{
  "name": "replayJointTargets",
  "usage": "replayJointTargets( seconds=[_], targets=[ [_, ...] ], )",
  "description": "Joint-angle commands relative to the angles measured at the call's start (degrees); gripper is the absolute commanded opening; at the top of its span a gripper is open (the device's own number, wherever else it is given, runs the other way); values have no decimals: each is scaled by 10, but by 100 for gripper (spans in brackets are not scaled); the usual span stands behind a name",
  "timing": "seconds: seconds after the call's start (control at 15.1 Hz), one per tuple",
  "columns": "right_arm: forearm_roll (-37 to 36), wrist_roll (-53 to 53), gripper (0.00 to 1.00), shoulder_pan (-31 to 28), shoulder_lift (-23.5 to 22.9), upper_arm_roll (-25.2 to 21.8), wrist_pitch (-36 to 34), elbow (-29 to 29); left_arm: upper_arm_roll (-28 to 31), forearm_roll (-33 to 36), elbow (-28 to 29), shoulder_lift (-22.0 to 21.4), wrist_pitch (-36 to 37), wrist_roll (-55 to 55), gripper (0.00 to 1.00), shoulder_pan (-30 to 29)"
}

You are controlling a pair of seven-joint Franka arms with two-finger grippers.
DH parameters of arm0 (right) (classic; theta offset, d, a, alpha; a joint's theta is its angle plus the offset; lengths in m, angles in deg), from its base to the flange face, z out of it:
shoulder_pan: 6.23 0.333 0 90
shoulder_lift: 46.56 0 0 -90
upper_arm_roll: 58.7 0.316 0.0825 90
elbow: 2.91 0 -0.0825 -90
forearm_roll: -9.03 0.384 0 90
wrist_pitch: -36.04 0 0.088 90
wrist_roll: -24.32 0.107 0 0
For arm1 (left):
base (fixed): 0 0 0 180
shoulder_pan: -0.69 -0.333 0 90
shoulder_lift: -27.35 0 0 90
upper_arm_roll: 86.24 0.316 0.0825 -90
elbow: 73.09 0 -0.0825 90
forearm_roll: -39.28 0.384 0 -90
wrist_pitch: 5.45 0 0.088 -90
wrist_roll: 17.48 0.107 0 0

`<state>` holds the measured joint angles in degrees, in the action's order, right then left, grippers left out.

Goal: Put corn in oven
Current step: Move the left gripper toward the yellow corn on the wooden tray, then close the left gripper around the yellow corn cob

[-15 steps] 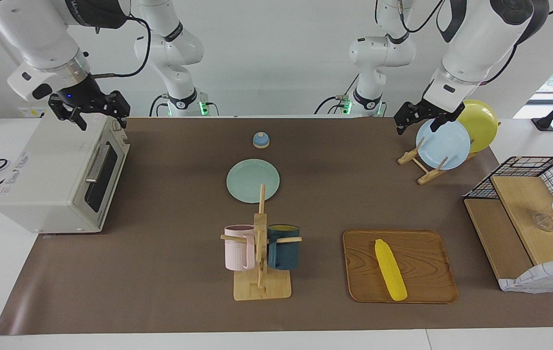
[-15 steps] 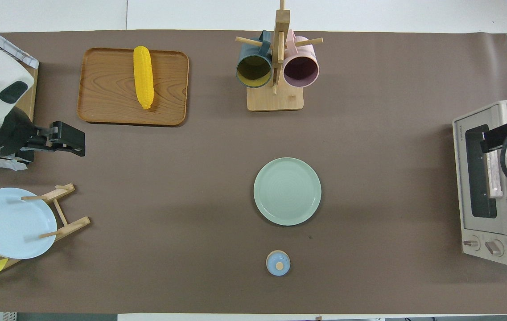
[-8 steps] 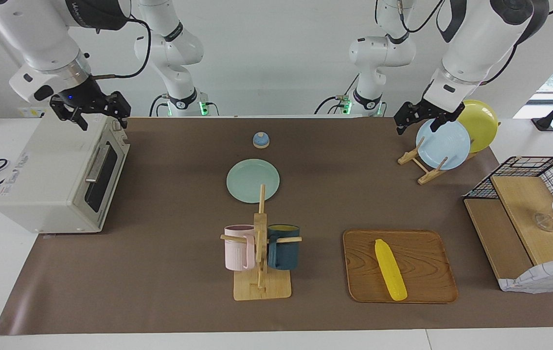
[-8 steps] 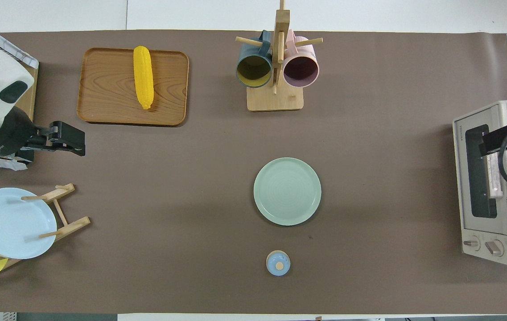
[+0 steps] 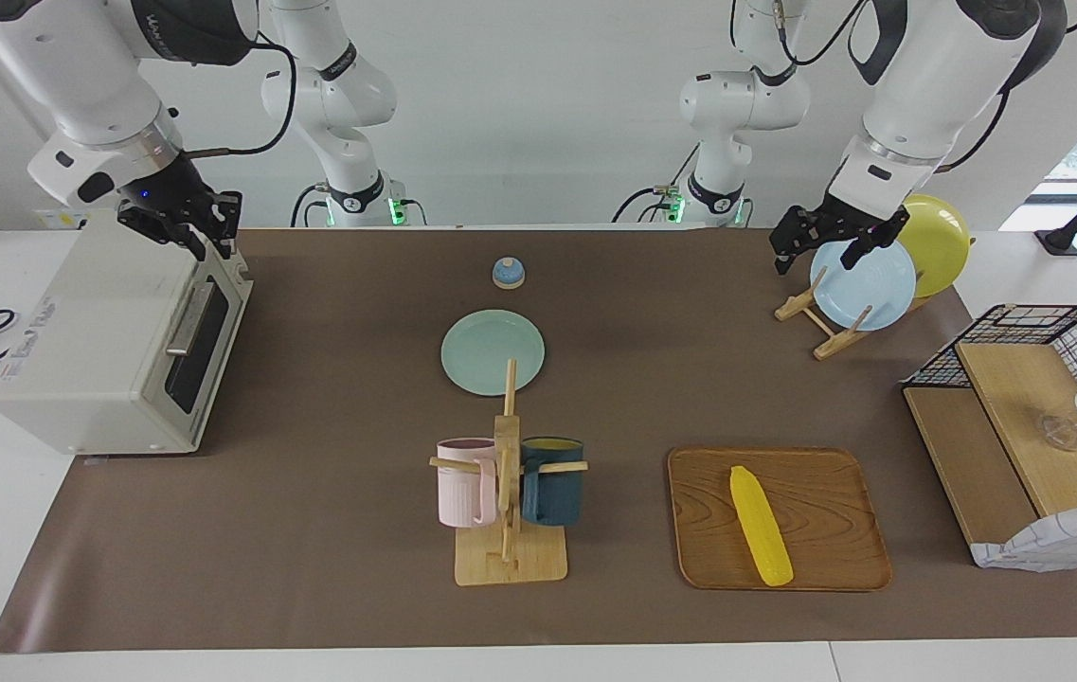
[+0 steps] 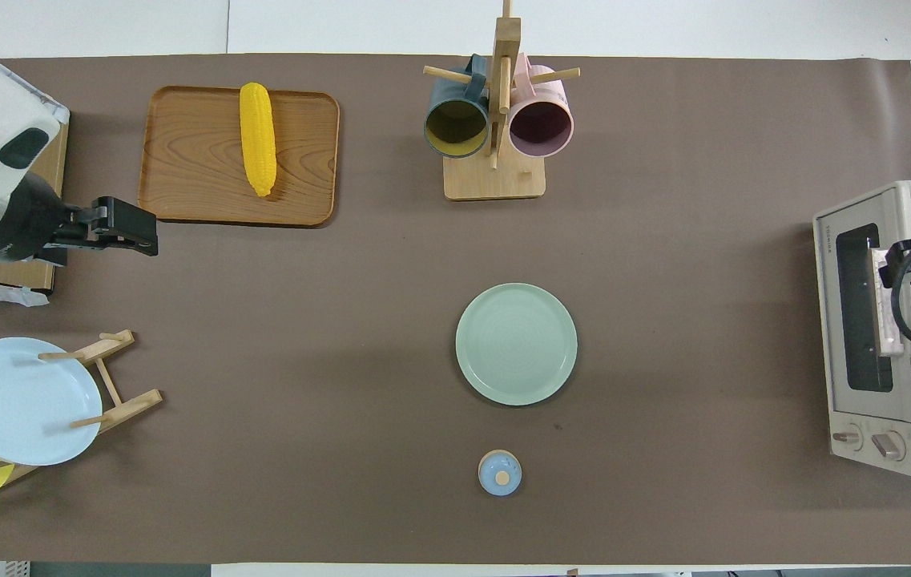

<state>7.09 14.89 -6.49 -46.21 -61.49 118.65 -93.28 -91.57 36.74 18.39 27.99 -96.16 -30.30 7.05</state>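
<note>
While the corn [image 5: 761, 526] lies on the wooden tray [image 5: 832, 493] at the lower right of the facing view, its length running from the tray's upper middle down toward its lower edge, neither of my grippers is near it. My left gripper [image 5: 822, 254] hangs in the air at the upper right of that view, just in front of the pale blue plate [image 5: 870, 284] that stands in the wooden plate rack [image 5: 827, 333], and its fingers are plainly apart with nothing between them. My right gripper [image 5: 202, 239] is at the upper left of the facing view, low over the top front edge of the toaster oven [image 5: 93, 332], above the upper end of the door's bar handle [image 5: 186, 322]. Its fingers are still apart and closing, but I cannot tell whether they touch the handle. The oven door is closed. Corn and oven sit well apart, at opposite ends of the bench [image 5: 330, 398].
</note>
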Motion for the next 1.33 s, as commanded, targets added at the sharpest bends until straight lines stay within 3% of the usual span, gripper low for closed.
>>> replayJointTargets(
  seconds=[0.0,0.13,0.4,0.66,0.86,1.06,1.26],
  targets=[
    [10,-5,0,-8,20,-2,19,-27,-2,-26,-16,29,-20,-1,100,-8],
    [4,26,0,-13,21,-2,23,-32,-2,-23,-41,68,-20,-1,100,-7],
    [-19,44,0,-25,79,-3,149,-186,0,-19,-141,192,-27,-1,100,-4],
    [-27,46,0,-23,62,4,176,-193,-1,13,-178,291,-108,0,100,11],
    [-35,47,0,-23,41,4,183,-198,4,15,-299,403,-105,-1,100,29],
    [-65,34,0,-27,32,4,188,-199,3,34,-305,440,-178,-1,100,34],
    [-66,27,0,-40,26,4,190,-205,2,68,-302,457,-192,1,100,38]
  ],
)
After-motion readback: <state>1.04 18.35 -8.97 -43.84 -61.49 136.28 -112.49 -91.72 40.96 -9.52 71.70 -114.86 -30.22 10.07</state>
